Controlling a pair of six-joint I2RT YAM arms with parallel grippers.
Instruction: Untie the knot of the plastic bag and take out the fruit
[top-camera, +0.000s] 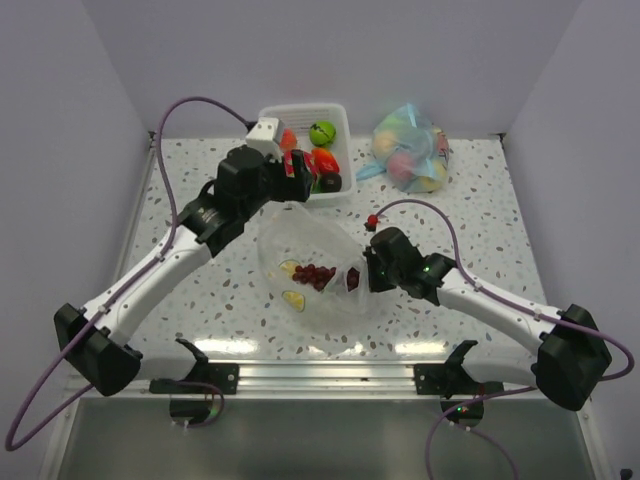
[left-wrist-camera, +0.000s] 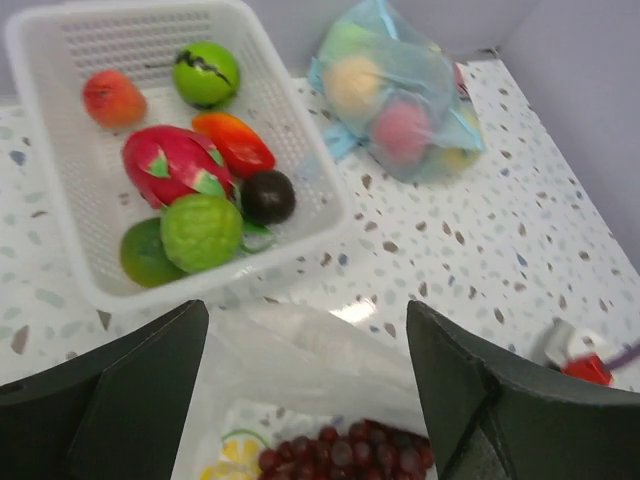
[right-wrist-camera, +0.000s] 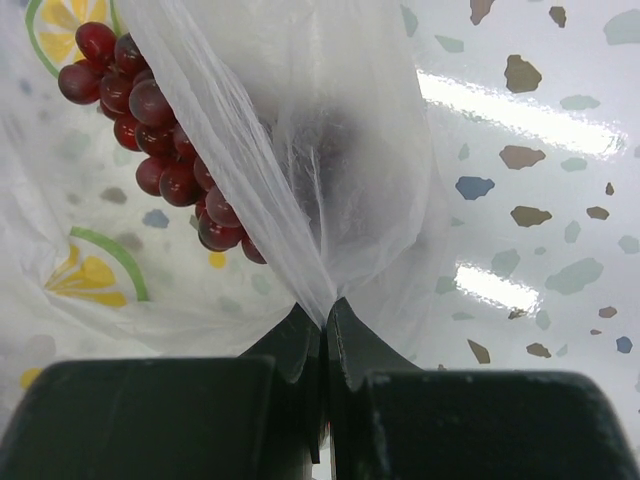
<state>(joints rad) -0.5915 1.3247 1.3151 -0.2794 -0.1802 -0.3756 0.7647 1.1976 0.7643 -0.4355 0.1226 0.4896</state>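
Plastic bag (top-camera: 315, 262), clear and crinkled, lies at the centre of the speckled table (top-camera: 480, 200) with dark red grapes (right-wrist-camera: 150, 130) inside it and citrus slices (top-camera: 293, 297) printed on its film. At centre right of the overhead view the right gripper (right-wrist-camera: 325, 318) has its jaws pressed together on a fold of the bag's film. The left gripper (left-wrist-camera: 305, 330) hangs over the bag's upper edge with fingers spread wide, just below the white basket (left-wrist-camera: 330, 215) of fruit (left-wrist-camera: 200, 232) at upper centre, and a blue-tinted bag (top-camera: 410, 150) sits at upper right.
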